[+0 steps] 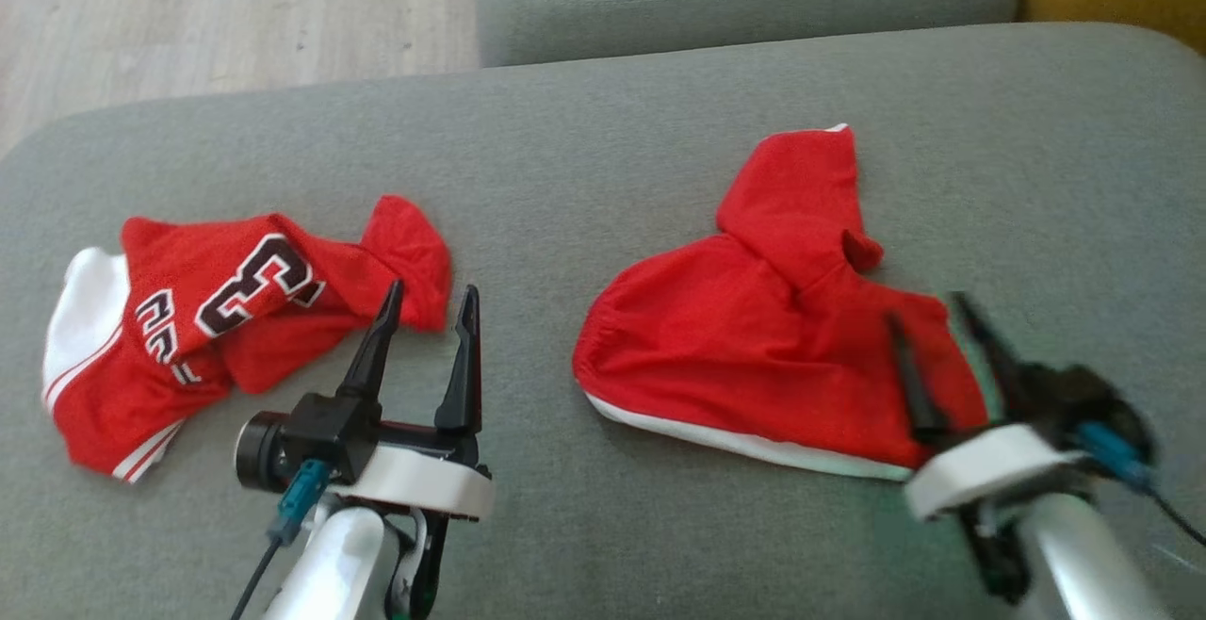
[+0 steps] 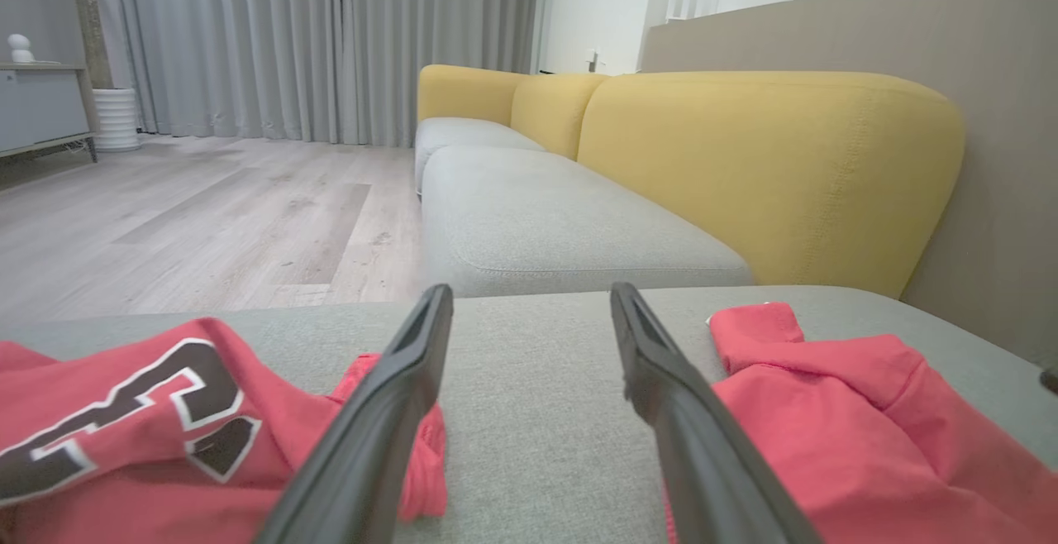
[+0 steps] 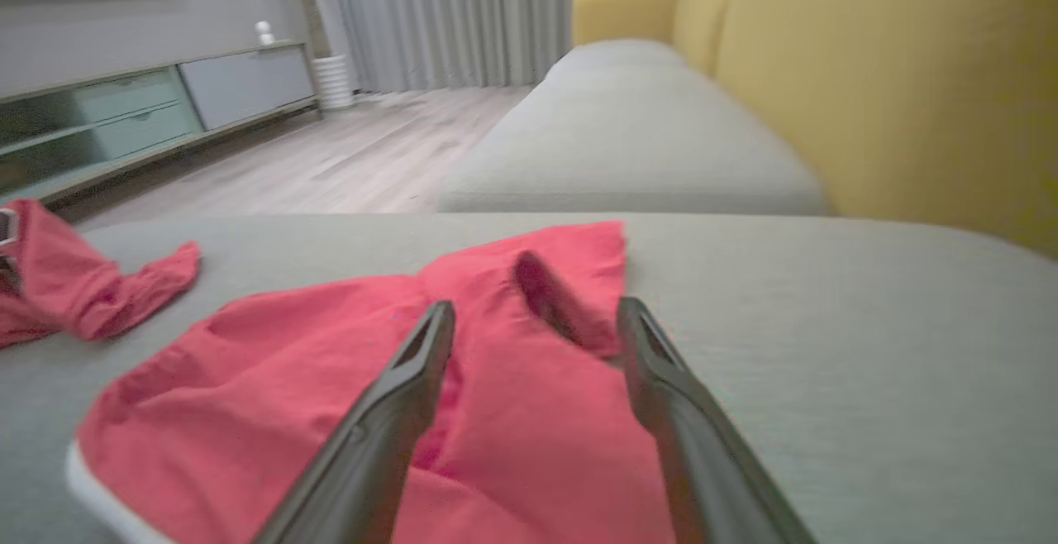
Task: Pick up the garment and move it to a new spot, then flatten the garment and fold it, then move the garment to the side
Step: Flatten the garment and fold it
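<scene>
Item: red garment [image 1: 773, 347], right half of sofa seat [image 1: 603, 149]. Our right claw [image 1: 923, 311] gapes above it (left claw [image 1: 431, 290] too, empty). Step, we judge: pickup; next we descend and pinch cloth.

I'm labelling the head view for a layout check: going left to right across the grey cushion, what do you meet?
Numbered red jersey → left tool → plain red garment → right tool, which is over that garment's right end.
</scene>
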